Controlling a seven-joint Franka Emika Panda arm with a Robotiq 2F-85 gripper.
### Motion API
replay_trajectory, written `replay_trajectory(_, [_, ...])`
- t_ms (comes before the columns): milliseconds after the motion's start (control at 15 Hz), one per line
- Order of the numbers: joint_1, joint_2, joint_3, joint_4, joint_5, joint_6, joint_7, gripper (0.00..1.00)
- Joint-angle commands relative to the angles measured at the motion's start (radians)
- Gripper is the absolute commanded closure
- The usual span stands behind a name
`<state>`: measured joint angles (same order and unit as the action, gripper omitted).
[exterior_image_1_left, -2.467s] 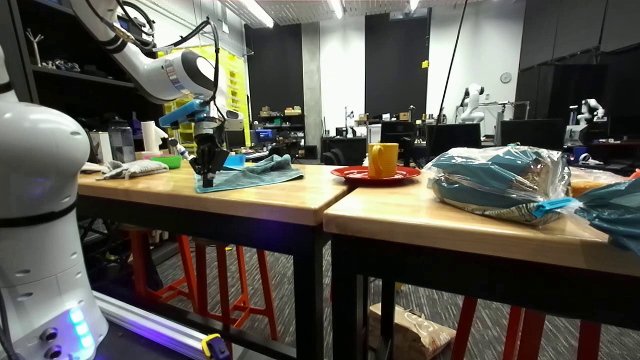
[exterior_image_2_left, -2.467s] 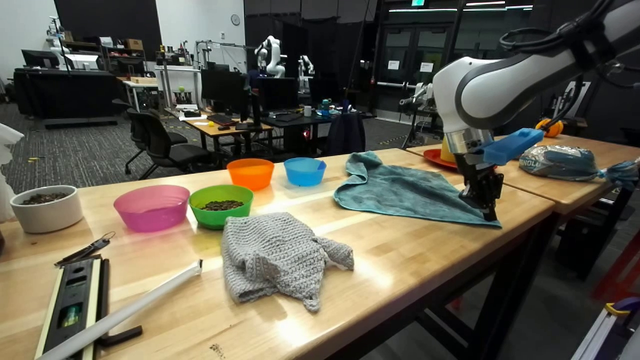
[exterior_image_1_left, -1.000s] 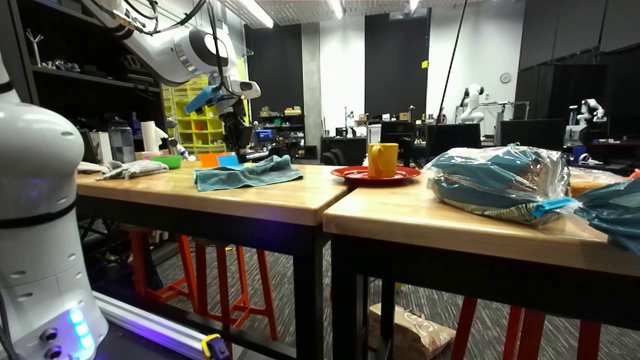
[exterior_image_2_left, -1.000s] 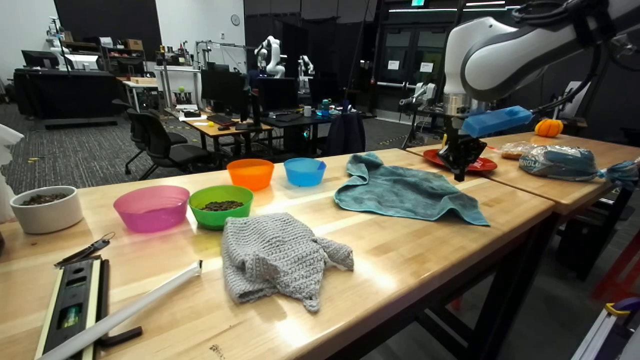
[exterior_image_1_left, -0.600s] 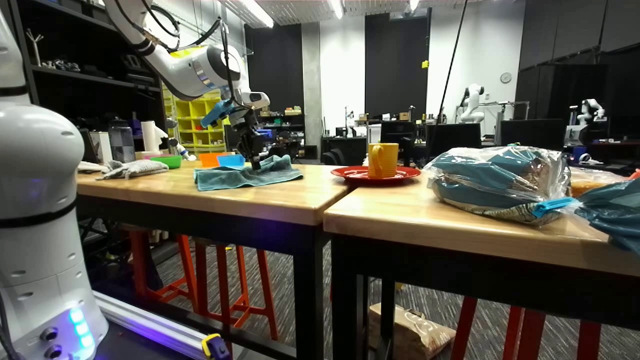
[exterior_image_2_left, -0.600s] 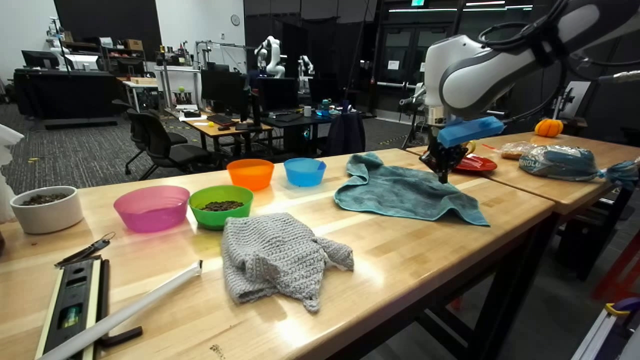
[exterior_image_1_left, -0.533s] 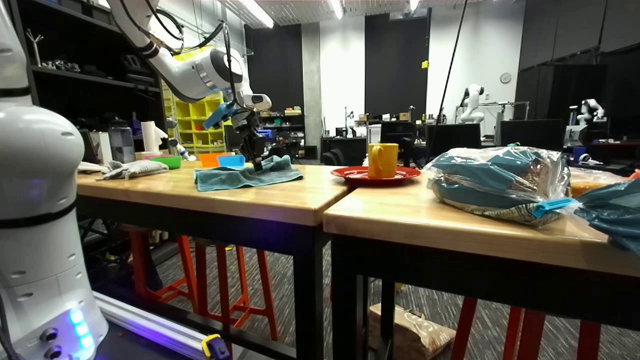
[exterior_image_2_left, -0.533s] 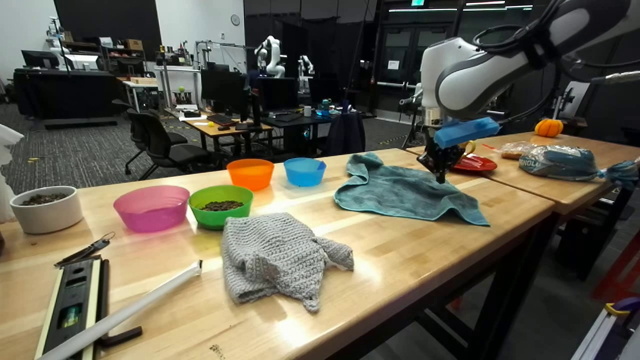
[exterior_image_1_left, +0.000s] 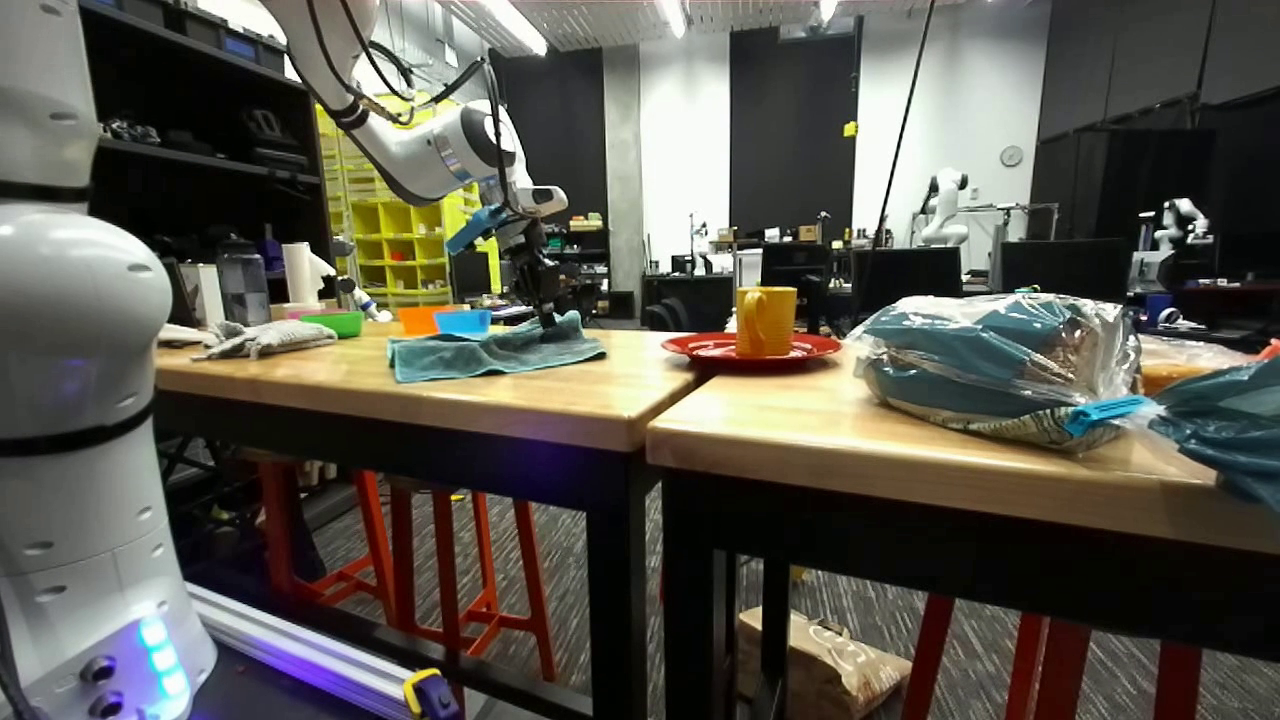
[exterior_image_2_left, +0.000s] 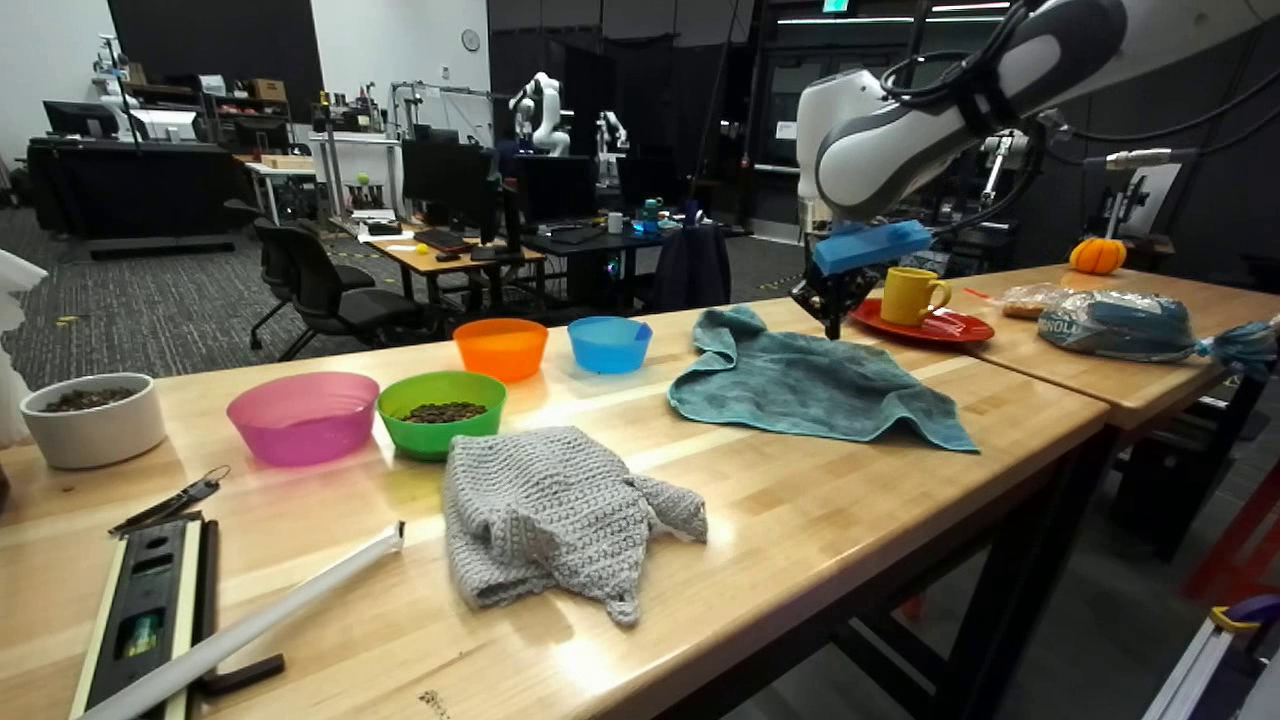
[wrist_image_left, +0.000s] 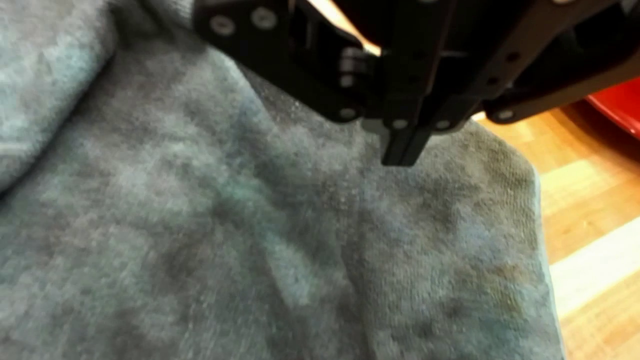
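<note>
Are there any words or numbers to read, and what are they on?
"NOL": on the teal plastic bag; neighbouring letters unclear.
Green sign: cut off, too small.
Wall clock: numbers too small.
White paper: any writing too small.
Brown paper bag: printed mark too blurred.

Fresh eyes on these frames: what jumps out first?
Probably the black two-fingered tool, shut, over the rumpled teal fabric towel in the wrist view; contact is unclear. Next, the cylindrical yellow mug on a round red plate, just beyond the towel in an exterior view. There too, a round orange plastic bowl and a round blue plastic bowl sit side by side near the far edge of the wooden tabletop.
</note>
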<state>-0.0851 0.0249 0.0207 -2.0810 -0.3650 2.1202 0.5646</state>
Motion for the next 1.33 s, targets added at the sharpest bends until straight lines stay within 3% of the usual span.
replay_trajectory(0, [0.044, 0.073, -0.012, 0.119, -0.014, -0.016, 0.013, 1.0])
replay_trajectory(600, [0.142, 0.211, -0.018, 0.289, -0.03, -0.008, -0.02, 1.0])
replay_trajectory(1267, [0.192, 0.342, -0.031, 0.437, -0.021, -0.015, -0.09, 1.0])
